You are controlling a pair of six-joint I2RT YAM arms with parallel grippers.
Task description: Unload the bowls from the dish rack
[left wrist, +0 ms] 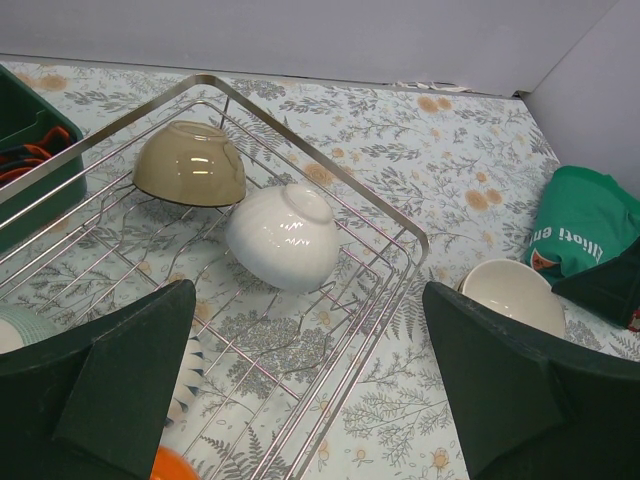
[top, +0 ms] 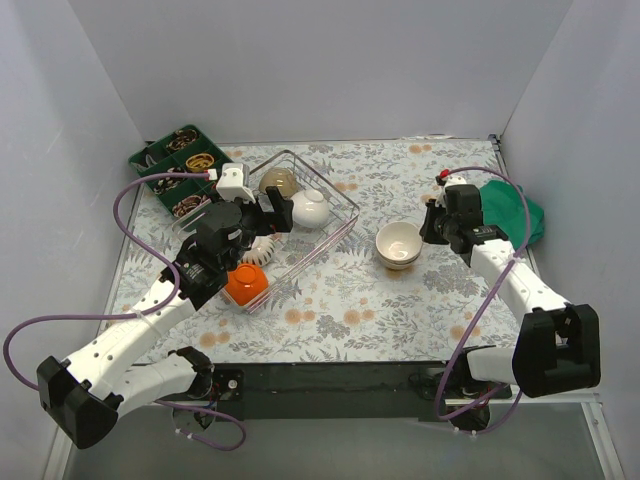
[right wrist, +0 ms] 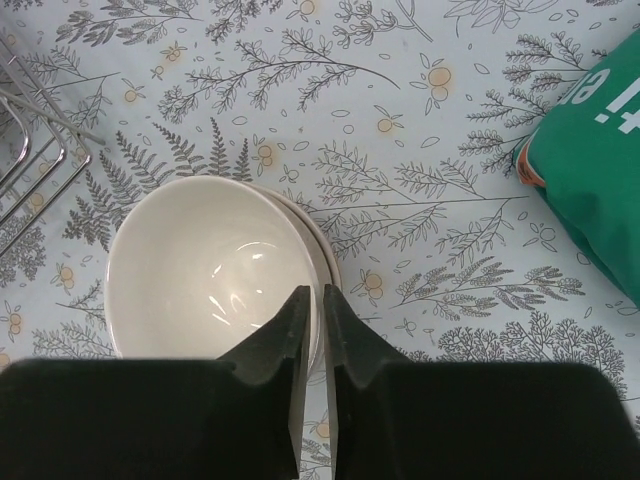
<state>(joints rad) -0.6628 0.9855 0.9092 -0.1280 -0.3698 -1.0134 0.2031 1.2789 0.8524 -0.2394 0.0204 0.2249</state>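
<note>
Two cream bowls point(right wrist: 210, 265) sit stacked on the worktop point(top: 330, 310), right jaws pinching the top rim, but a white bowl point(left wrist: 283, 237), a tan bowl point(left wrist: 190, 165) and an orange bowl point(top: 246, 285) wait in the dish rack point(left wrist: 320, 165) under wide-open left jaws.

On worktop point(top: 340, 310), left of centre: dish rack point(left wrist: 330, 170), set askew. Holds five bowls, among them: far bowl point(left wrist: 190, 165) at back end, second bowl point(left wrist: 283, 235) just right of and before it, third bowl point(top: 258, 248) mid-rack, near bowl point(top: 246, 284) at front end. Right of rack, apart: bowl stack point(top: 398, 245). Behind rack to left: compartment tray point(top: 180, 165). By far right edge: bag point(top: 520, 215).
</note>
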